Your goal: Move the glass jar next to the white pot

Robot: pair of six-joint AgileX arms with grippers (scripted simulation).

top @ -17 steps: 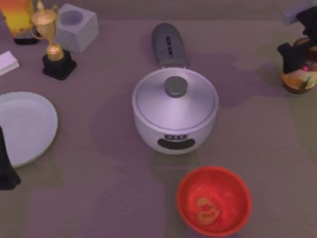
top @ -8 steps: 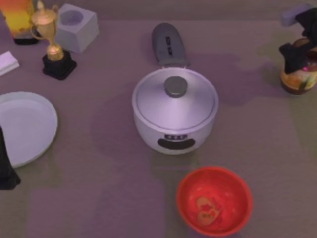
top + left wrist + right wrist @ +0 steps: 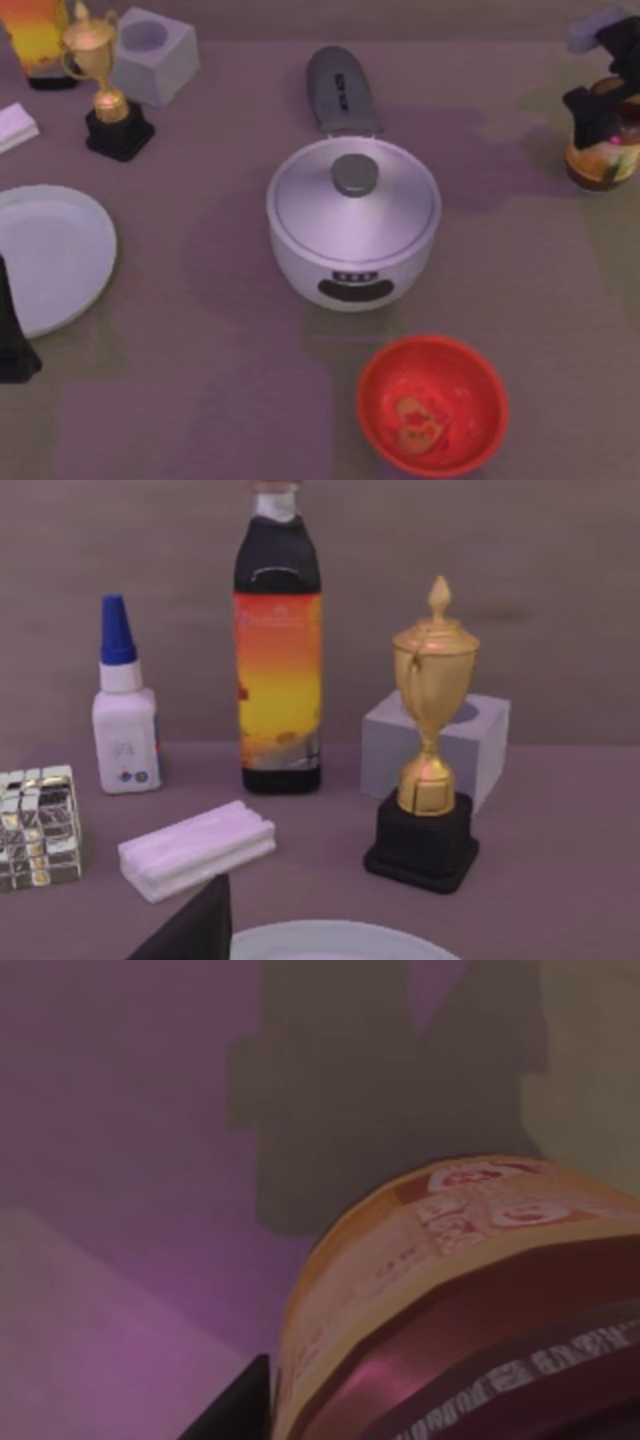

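Note:
The glass jar (image 3: 598, 158), with a yellow-orange label and dark contents, is at the far right edge of the table. My right gripper (image 3: 606, 112) comes down over it from above and is shut on it. In the right wrist view the jar (image 3: 450, 1280) fills the near corner, with one dark finger (image 3: 238, 1408) pressed against its label and its shadow on the table beyond. The white pot (image 3: 352, 225), with a flat lid, grey knob and long grey handle, stands at the table's middle, well left of the jar. My left gripper (image 3: 12, 345) is parked at the left edge, open.
A red bowl (image 3: 432, 403) sits in front of the pot. A white plate (image 3: 45, 255) lies at the left. A gold trophy (image 3: 105, 90), grey block (image 3: 155, 55) and orange-labelled bottle (image 3: 40, 35) stand at the back left, with a glue bottle (image 3: 125, 720) and mirrored cube (image 3: 35, 825).
My right gripper and the jar have shifted very slightly to the left. The left arm, the pot and the bowl have not moved.

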